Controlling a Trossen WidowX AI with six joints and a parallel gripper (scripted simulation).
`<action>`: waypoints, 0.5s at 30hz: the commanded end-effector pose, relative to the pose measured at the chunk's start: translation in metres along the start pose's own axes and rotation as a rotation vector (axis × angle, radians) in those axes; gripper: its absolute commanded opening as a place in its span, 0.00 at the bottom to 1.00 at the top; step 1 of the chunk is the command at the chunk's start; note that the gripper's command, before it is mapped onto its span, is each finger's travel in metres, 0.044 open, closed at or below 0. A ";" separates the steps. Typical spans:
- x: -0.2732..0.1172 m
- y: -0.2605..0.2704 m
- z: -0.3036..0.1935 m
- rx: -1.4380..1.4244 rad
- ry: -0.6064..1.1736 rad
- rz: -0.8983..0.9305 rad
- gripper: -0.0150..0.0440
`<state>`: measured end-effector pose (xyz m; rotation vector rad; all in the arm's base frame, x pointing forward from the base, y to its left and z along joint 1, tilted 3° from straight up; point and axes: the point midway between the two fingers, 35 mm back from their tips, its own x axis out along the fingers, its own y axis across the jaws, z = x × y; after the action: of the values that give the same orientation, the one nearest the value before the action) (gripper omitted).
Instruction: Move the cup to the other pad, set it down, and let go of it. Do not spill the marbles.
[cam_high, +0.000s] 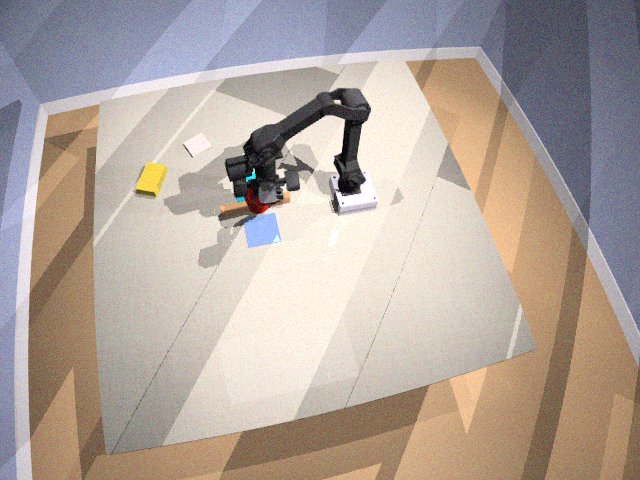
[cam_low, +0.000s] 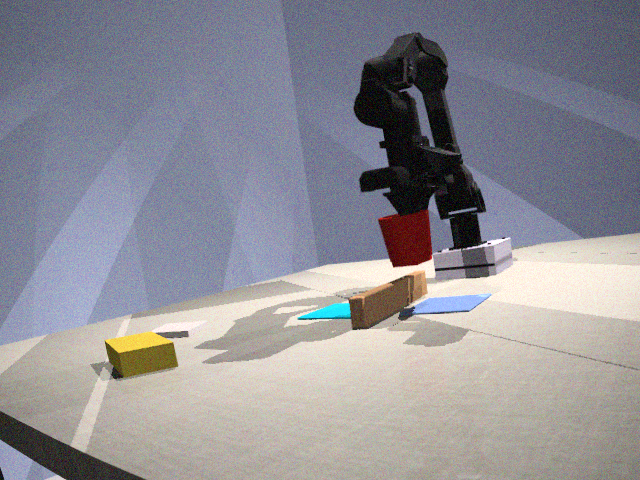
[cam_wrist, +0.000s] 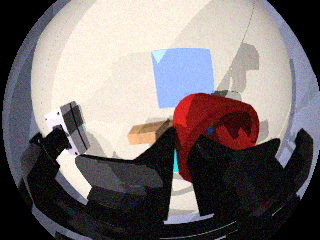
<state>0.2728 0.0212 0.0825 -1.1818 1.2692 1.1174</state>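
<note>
The red cup (cam_high: 255, 207) (cam_low: 406, 239) (cam_wrist: 189, 115) hangs in the air above the wooden bar, tilted slightly in the exterior view. My gripper (cam_low: 415, 211) (cam_wrist: 177, 131) is shut on the cup's wall near the rim. Small blue and green marbles (cam_wrist: 210, 130) show inside the cup in the wrist view; the rest of its inside is hidden. The blue pad (cam_high: 262, 230) (cam_low: 449, 304) (cam_wrist: 182, 77) is bare on one side of the bar. The cyan pad (cam_high: 251, 176) (cam_low: 328, 311) (cam_wrist: 175, 163) lies on the other side, mostly hidden by the arm in the top view.
The wooden bar (cam_high: 233, 208) (cam_low: 383, 304) (cam_wrist: 143, 135) stands as a low barrier between the pads. A yellow block (cam_high: 151, 179) (cam_low: 143, 354) and a flat white tile (cam_high: 197, 144) (cam_low: 176, 329) lie beyond the cyan pad. The arm's white base (cam_high: 356, 201) (cam_low: 473, 260) stands to one side.
</note>
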 end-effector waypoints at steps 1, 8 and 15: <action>0.000 -0.001 -0.008 -0.003 0.004 0.000 0.25; -0.001 -0.003 -0.021 -0.002 0.005 0.000 0.25; -0.001 -0.005 -0.035 -0.002 0.006 0.000 0.25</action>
<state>0.2744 -0.0081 0.0843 -1.1833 1.2718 1.1161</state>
